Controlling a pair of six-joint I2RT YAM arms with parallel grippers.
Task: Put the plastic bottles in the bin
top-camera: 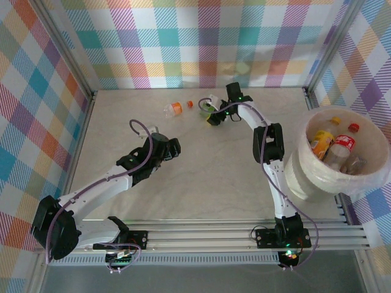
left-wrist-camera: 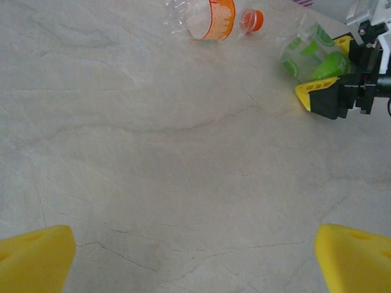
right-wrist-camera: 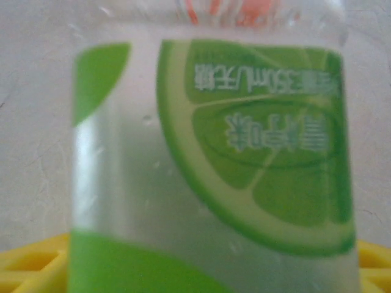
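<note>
Upper centre of the desk [top-camera: 201,183], top view: right fingers [top-camera: 213,113] are set across the green-label bottle [left-wrist-camera: 303,54], which lies on its side. Left wrist view shows one yellow finger on each flank of it, partly apart; cannot tell whether they actually press the plastic. Right wrist view: label close up and blurred, yellow at both lower corners, so the bottle sits deep between the fingers. Judged a grasp across the body, where the bottle is narrow enough to span.

Orange-label bottle [top-camera: 174,108] lies just left of it, also on its side, apart from the fingers. Bin [top-camera: 299,174] stands at the right edge, several bottles [top-camera: 333,143] already inside.

Left fingers [top-camera: 173,146] hover mid-desk, spread wide, nothing between them; probably parked clear of the right arm's path. Two bottles are left on the desk. Next step, as judged: lift and carry right to the bin.
</note>
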